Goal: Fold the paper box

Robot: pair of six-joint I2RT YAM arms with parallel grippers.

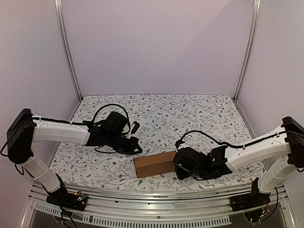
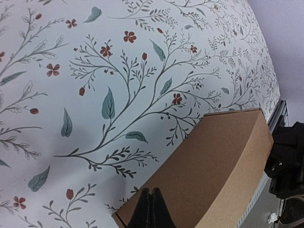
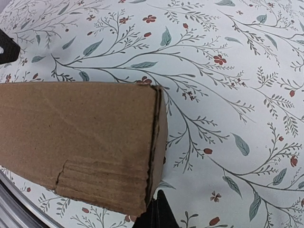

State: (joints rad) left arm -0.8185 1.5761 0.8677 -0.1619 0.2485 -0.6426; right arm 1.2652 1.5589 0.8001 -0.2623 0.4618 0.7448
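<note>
Progress: paper box (image 1: 154, 164) already stands as a closed oblong with its long walls up, so by my judgement the folding is mostly or wholly done.
Right end: in the right wrist view the end face sits shut, with a dark seam running down its edge and no loose flap showing.
Left end: only its top corner shows in the left wrist view, so I cannot tell whether that end is tucked.
Left to do: perhaps a last press on the ends and then letting go; a crumpled crease marks the near face by the right end.
Place: box lies on the floral cloth (image 1: 190, 114) near the front edge of the table, between the two arms.
Left gripper (image 2: 151, 209): fingers pressed together, tips at the box's left end, clamping nothing.
Right gripper (image 3: 159, 211): fingers together, tips just beside the lower corner of the right end, holding nothing.
Contents: inside is hidden, so I cannot tell whether anything is in it.
</note>
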